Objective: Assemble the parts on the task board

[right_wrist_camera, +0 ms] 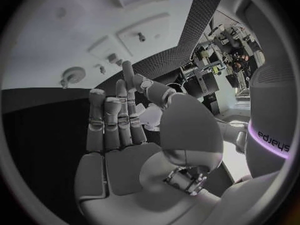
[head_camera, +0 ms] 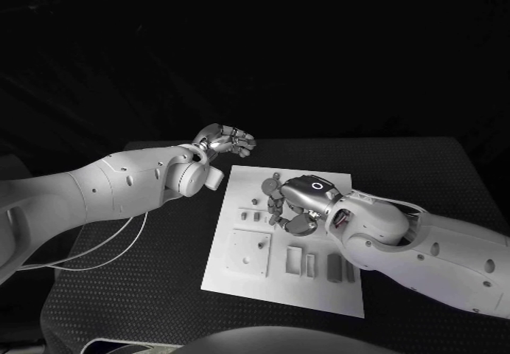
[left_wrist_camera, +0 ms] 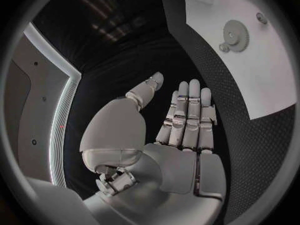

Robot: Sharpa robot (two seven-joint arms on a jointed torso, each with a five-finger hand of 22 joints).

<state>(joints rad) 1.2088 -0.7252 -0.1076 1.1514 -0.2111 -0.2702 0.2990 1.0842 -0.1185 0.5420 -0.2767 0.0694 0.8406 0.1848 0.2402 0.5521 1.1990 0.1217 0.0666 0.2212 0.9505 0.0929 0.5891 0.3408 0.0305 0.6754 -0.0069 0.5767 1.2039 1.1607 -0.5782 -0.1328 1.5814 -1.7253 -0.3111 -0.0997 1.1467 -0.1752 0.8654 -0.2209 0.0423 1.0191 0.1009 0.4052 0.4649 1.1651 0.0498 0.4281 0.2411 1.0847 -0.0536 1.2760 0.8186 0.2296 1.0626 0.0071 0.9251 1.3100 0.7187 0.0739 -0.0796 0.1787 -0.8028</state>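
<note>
The white task board [head_camera: 242, 276] lies in the middle of the black table. On it are a raised square block [head_camera: 252, 252], two small pieces [head_camera: 252, 216] and several long slots [head_camera: 295, 259]. My right hand [head_camera: 289, 200] hovers over the board's far middle with fingers partly closed, most likely on something small. A toothed gear [right_wrist_camera: 74, 75] sits on the board beyond its fingertips. My left hand [head_camera: 225, 140] hangs past the board's far left corner, over bare table. Its fingers are straight and side by side [left_wrist_camera: 187, 117], holding nothing. The gear [left_wrist_camera: 236, 34] is well away from it.
A thin white cable [head_camera: 106, 251] loops over the table under my left arm. The table's black mat [head_camera: 425, 169] stretches right of the board. The table's far edge [head_camera: 319, 140] runs just behind the left hand.
</note>
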